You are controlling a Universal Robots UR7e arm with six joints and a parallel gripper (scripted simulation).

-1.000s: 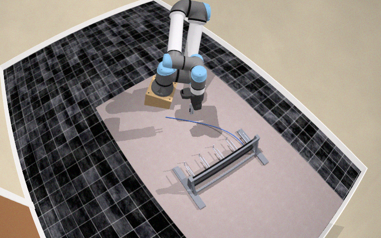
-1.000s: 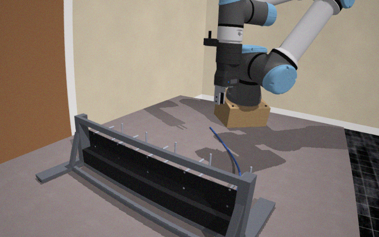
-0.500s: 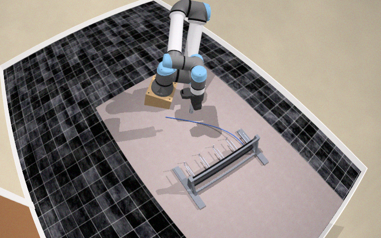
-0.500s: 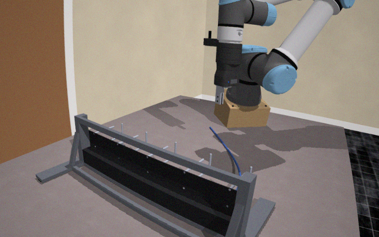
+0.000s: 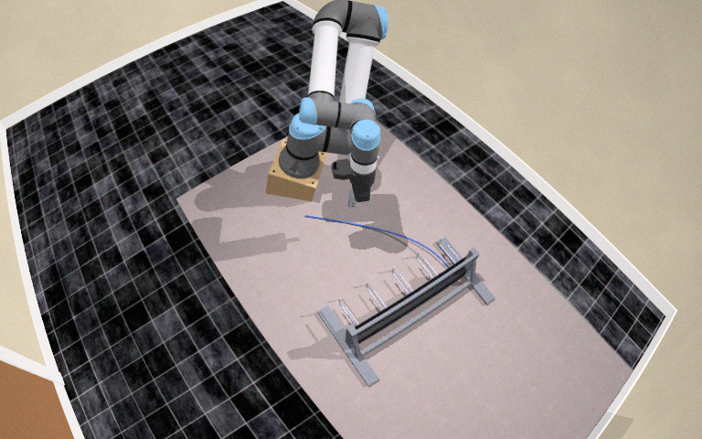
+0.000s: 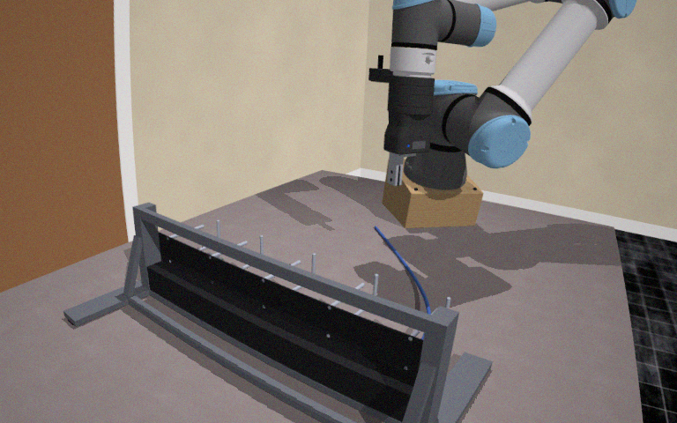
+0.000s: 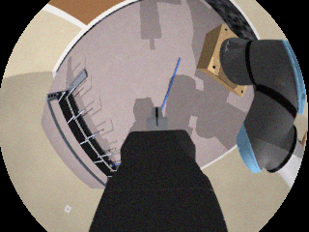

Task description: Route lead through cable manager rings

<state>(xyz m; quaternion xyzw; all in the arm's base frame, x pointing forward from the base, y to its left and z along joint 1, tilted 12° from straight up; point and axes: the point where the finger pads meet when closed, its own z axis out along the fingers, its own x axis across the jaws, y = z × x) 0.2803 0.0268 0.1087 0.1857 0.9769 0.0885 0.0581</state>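
The blue lead [image 5: 372, 226] runs from the right end of the grey rack [image 5: 409, 305] and lies loose on the table, its free end pointing towards the arm's base. In the exterior view the lead [image 6: 406, 266] curves up from behind the rack [image 6: 279, 304]. Several ring posts [image 5: 396, 276] stand along the rack's front, and the lead passes through none that I can see. My gripper [image 5: 352, 202] [image 7: 156, 112] hangs above the table, beyond the lead, with its fingers shut and nothing between them. It also shows in the exterior view [image 6: 394, 180] and the wrist view [image 7: 156, 115], clear above the lead.
The arm's wooden base block [image 5: 294, 176] stands close behind the gripper. The rack's feet [image 5: 362, 362] rest on the table, well in from the edges. Dark tiled floor surrounds the table.
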